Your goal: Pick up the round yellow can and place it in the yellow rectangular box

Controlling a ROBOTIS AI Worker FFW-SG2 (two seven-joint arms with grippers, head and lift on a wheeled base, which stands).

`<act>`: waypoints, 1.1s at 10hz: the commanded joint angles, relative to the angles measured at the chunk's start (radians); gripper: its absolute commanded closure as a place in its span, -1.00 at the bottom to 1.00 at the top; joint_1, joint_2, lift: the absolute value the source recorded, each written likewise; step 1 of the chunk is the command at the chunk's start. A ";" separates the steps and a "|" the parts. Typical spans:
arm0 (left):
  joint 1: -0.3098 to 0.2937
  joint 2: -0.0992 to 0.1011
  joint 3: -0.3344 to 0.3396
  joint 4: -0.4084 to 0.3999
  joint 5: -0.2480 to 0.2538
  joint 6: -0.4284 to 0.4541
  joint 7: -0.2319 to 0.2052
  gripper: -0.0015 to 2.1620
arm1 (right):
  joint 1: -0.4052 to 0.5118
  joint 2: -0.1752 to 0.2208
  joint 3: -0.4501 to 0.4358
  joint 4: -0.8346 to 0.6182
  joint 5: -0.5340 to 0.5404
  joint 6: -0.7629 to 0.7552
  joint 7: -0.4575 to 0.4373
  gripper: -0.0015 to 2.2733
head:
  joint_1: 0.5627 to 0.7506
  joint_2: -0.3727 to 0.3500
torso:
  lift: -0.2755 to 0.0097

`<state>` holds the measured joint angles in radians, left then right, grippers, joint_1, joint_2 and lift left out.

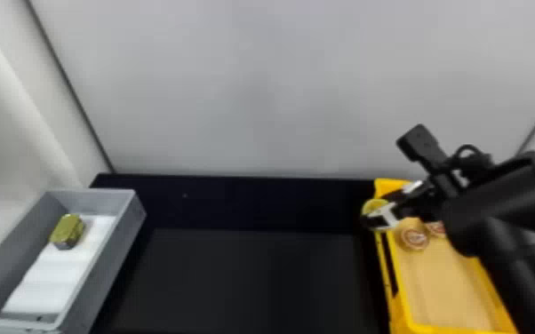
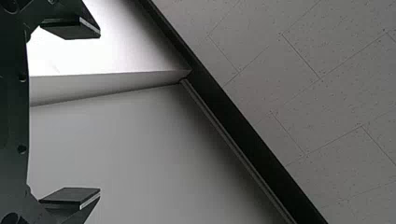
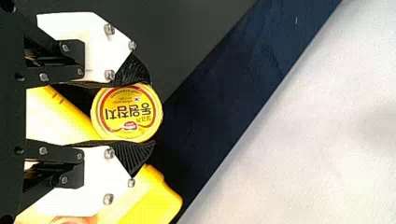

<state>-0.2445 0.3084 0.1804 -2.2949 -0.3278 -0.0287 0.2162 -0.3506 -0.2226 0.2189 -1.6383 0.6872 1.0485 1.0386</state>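
Over the far left corner of the yellow box [image 1: 449, 284], my right gripper [image 1: 375, 215] holds the round yellow can [image 1: 374, 205] at the box's left rim. In the right wrist view the can [image 3: 127, 113] is pinched between both black ribbed pads of the right gripper [image 3: 128, 113], its printed lid facing the camera. My left arm is parked at the head view's left edge; in the left wrist view its gripper [image 2: 79, 112] stands wide open with nothing between the fingers.
Inside the yellow box lie round cans with red-and-white lids [image 1: 414, 239]. A grey box [image 1: 122, 231] at the left holds a gold-green can [image 1: 67, 231] on white padding. The dark table [image 1: 244, 280] spans between the boxes, with a pale wall behind.
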 commanded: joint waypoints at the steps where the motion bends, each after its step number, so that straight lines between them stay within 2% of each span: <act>1: -0.001 0.006 -0.001 -0.003 0.001 0.007 0.000 -0.91 | 0.022 -0.007 -0.122 0.002 0.028 -0.019 -0.009 -0.35 | 0.39 0.19 | 0.93; 5: -0.007 0.006 -0.005 -0.001 0.001 0.012 -0.003 -0.91 | 0.053 -0.011 -0.293 0.029 0.033 -0.046 -0.041 -0.35 | 0.39 0.19 | 0.93; 9: -0.009 0.006 -0.009 -0.003 0.001 0.013 -0.004 -0.91 | 0.097 -0.004 -0.406 0.100 0.026 -0.100 -0.070 -0.35 | 0.39 0.19 | 0.93; 11: -0.009 0.006 -0.010 -0.003 0.001 0.013 -0.004 -0.91 | 0.108 -0.003 -0.443 0.167 -0.033 -0.134 -0.098 -0.35 | 0.39 0.19 | 0.93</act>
<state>-0.2531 0.3147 0.1719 -2.2973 -0.3267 -0.0153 0.2113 -0.2498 -0.2265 -0.2001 -1.5166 0.6944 0.9358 0.9542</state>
